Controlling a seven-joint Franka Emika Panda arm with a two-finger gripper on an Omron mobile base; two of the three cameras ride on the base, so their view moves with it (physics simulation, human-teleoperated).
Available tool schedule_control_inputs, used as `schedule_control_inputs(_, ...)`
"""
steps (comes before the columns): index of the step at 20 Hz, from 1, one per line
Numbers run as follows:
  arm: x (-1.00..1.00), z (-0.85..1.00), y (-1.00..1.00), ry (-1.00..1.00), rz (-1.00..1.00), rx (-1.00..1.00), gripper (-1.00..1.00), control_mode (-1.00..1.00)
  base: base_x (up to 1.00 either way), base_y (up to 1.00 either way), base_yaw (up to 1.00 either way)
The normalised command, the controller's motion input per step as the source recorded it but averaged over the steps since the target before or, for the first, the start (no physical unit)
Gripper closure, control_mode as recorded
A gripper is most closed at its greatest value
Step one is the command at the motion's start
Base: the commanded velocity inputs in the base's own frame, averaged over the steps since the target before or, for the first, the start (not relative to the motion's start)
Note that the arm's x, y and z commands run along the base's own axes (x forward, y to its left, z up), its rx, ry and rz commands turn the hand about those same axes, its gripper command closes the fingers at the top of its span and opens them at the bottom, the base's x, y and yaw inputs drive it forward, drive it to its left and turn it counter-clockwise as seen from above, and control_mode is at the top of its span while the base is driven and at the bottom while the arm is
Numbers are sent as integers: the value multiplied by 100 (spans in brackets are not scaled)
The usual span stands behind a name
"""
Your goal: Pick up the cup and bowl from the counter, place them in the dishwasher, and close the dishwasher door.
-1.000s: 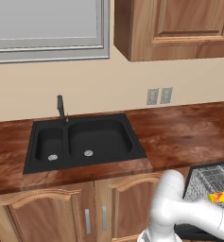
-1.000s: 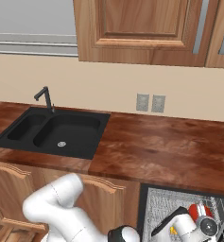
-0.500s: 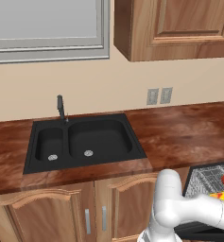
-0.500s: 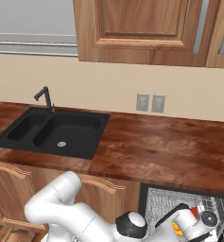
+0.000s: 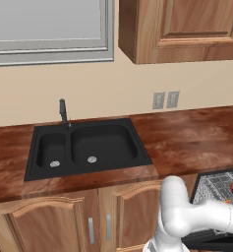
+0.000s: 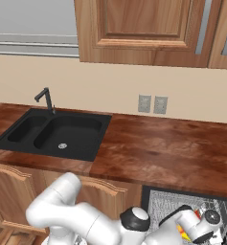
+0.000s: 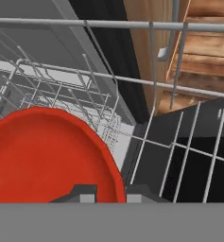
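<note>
The arm reaches down into the open dishwasher [image 6: 215,206], below the front edge of the desk [image 6: 172,153] and well to the right of the black sink [image 5: 88,147]. In the hand view the 2 fingers [image 7: 85,194] stand narrow, 1 on each side of the rim of the red bowl [image 7: 42,156], so the bowl looks pinched at its edge; the grip may be just beginning to ease, though the pictures do not settle that. The bowl hangs over the grey-white wire rack [image 7: 99,90], close above its tines. In the right base view a bit of yellow and red shows just beside the hand [image 6: 201,225] inside the dishwasher; the yellow is probably the cup [image 6: 182,233], but it is too small to be sure.

The step in hand, as I judge it, is setting the bowl into the rack. To do it well, lower the bowl until its rounded underside rests between the tines before the fingers spread, so it does not drop or roll. Open only enough to clear the rim, then draw the hand straight back up along its own line, away from the rack wires. The dishwasher door is yet to be closed.
</note>
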Motion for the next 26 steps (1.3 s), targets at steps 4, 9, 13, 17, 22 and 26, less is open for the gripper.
schedule_control_inputs(4,-43,-79,0,-8,8,0,-100,-100,0,0,0)
schedule_control_inputs(9,-55,-30,0,-15,7,0,-100,-100,0,0,0)
schedule_control_inputs(13,-60,13,-4,-22,5,0,-100,-100,0,0,0)
schedule_control_inputs(17,-39,6,-1,-18,5,0,-100,-100,0,0,0)
schedule_control_inputs(22,-33,4,0,-14,5,0,-100,-100,0,0,0)
schedule_control_inputs(26,-24,13,0,-6,2,0,-100,-100,0,0,0)
